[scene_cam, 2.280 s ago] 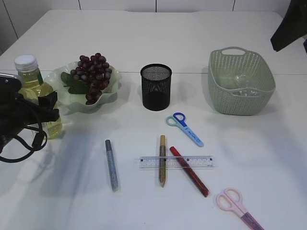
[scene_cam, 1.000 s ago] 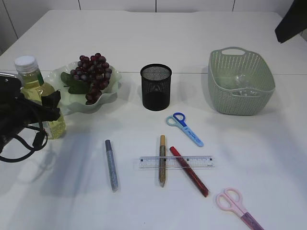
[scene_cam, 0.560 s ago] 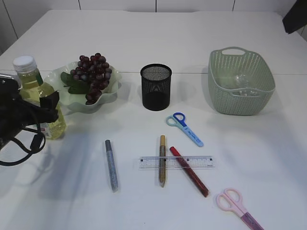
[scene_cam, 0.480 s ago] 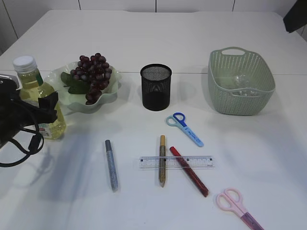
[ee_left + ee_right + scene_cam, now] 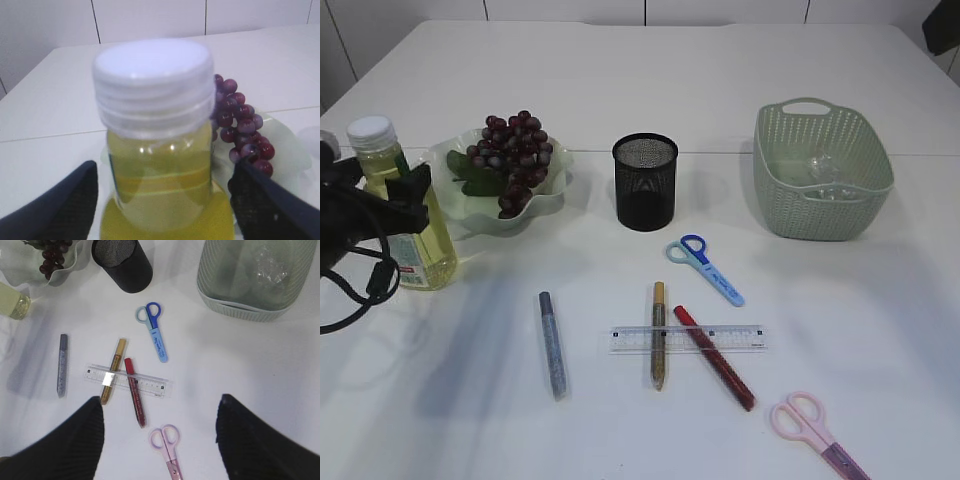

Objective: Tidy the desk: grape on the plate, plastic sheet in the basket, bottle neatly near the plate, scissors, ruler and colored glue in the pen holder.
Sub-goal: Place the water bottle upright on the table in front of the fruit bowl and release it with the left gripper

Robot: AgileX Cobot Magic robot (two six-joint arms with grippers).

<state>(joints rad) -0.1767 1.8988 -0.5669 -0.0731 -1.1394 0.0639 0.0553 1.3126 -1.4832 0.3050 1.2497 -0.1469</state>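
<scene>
The bottle (image 5: 408, 225) of yellow liquid with a white cap stands upright on the table just left of the plate (image 5: 556, 190), which holds the grapes (image 5: 516, 152). My left gripper (image 5: 162, 200) is open, with a finger on each side of the bottle (image 5: 160, 165) at shoulder height. My right gripper (image 5: 160, 440) is open and empty, high above the table. Blue scissors (image 5: 706, 268), pink scissors (image 5: 816, 432), a clear ruler (image 5: 730, 339) and grey (image 5: 552, 345), gold (image 5: 659, 335) and red (image 5: 714, 357) glue sticks lie in front of the black pen holder (image 5: 645, 182). The plastic sheet (image 5: 820, 178) lies in the green basket (image 5: 820, 218).
The ruler lies across the gold and red glue sticks. The pink scissors lie near the table's front edge. Part of the right arm (image 5: 945, 20) shows in the top right corner of the exterior view.
The bottle was shifted slightly and now stands still. My left gripper has moved up and to the left along it. The right arm has drawn further out of the top right corner.
</scene>
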